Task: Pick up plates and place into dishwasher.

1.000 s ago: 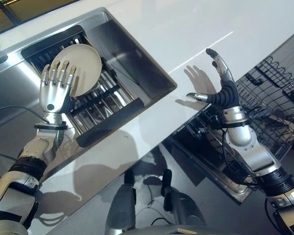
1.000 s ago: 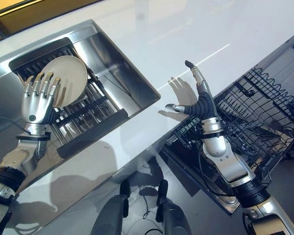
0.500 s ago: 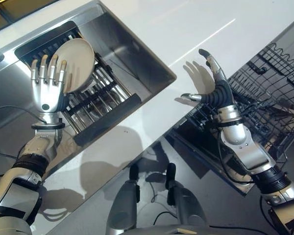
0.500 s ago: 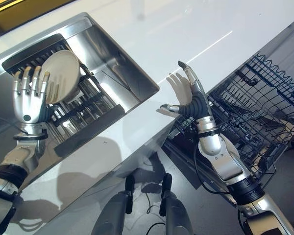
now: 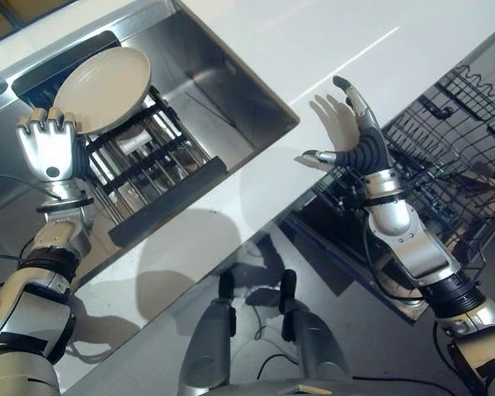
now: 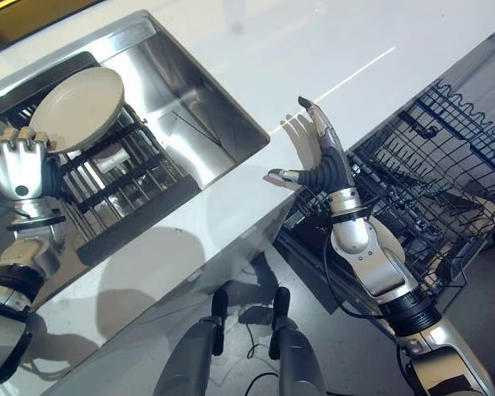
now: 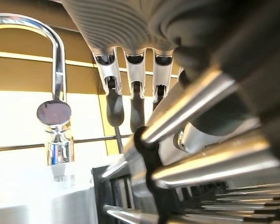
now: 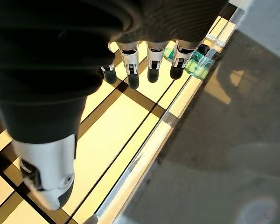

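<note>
Left robot hand (image 5: 45, 148) is up at the near edge of the cream plate (image 5: 103, 78), fingers curled over the rim, wrist straight below it. That plate leans in the dark rack (image 5: 153, 157) inside the steel sink (image 5: 231, 91). Right robot hand (image 5: 355, 132) hovers upright over the white bench (image 5: 256, 33), fingers spread and thumb out, beside the dishwasher rack (image 5: 454, 140).

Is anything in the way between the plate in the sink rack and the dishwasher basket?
Nothing visible stands on the white counter between the plate and the dishwasher basket; only the open right robot hand is raised near the basket's edge.
</note>
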`<state>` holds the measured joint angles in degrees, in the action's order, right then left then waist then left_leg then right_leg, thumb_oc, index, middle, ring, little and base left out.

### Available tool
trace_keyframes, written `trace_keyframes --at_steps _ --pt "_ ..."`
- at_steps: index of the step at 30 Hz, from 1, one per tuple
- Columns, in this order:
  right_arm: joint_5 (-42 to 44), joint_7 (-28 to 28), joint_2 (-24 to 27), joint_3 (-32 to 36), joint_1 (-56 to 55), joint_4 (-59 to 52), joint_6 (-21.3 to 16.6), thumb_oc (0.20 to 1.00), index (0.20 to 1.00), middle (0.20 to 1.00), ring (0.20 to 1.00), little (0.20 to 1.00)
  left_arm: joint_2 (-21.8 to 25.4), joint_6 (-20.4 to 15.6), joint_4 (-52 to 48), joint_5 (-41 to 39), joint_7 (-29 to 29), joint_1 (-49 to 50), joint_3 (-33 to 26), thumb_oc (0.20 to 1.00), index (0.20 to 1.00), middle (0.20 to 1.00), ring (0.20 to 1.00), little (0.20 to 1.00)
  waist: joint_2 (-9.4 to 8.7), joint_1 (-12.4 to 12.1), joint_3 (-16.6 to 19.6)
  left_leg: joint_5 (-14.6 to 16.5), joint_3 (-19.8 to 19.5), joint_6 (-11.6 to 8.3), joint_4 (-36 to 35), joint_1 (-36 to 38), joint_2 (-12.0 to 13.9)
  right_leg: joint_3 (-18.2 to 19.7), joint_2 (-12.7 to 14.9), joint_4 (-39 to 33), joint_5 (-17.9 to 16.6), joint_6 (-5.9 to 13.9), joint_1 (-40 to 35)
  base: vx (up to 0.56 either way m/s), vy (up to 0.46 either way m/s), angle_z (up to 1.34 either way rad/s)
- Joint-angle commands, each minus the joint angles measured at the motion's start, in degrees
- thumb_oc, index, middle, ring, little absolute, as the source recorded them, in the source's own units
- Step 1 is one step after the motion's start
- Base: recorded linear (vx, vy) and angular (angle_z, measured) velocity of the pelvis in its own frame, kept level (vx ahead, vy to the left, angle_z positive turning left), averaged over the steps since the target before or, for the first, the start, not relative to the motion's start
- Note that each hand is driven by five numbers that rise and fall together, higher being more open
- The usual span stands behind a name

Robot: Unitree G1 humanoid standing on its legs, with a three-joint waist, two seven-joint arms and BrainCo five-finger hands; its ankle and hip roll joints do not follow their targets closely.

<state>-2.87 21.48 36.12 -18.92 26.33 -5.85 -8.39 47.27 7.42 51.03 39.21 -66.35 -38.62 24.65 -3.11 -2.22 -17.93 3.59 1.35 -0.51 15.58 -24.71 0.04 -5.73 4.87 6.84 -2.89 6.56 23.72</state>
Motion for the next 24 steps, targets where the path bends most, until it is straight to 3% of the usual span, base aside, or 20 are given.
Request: trace_keyframes --at_steps 1,11,24 --pt "-1.8 0.3 -1.2 2.5 11.3 -5.9 -1.4 1.0 1.0 1.0 1.0 1.0 -11.4 -1.2 2.6 -1.6 1.1 -8.5 -3.3 0.2 0.2 0.2 0.2 0.2 -6.18 1.9 -11.3 0.3 0.3 1.75 -0.8 0.6 -0.1 1.1 0.1 11.8 3.3 0.1 0.8 -0.01 0.056 -0.18" --pt "-2.1 -0.3 -0.7 2.5 11.0 -5.8 -2.6 1.0 1.0 1.0 1.0 1.0 -11.9 -4.0 2.8 -3.7 1.9 -9.1 -2.5 0.2 0.2 0.2 0.2 0.2 -5.51 2.4 -11.6 0.5 0.8 2.13 -0.6 0.3 -0.4 1.5 0.0 12.4 3.3 0.1 1.8 -0.01 0.036 0.07" --pt "-2.3 -0.9 -1.1 3.6 9.6 -6.9 -2.4 1.0 1.0 1.0 1.0 1.0 -12.2 -7.9 0.1 -6.6 -3.5 -5.5 -6.6 0.2 0.2 0.2 0.2 0.2 -4.83 1.6 -10.4 0.5 0.4 2.37 -1.3 1.6 -0.9 0.6 0.5 12.6 3.8 -0.12 0.9 0.0 0.006 0.01"
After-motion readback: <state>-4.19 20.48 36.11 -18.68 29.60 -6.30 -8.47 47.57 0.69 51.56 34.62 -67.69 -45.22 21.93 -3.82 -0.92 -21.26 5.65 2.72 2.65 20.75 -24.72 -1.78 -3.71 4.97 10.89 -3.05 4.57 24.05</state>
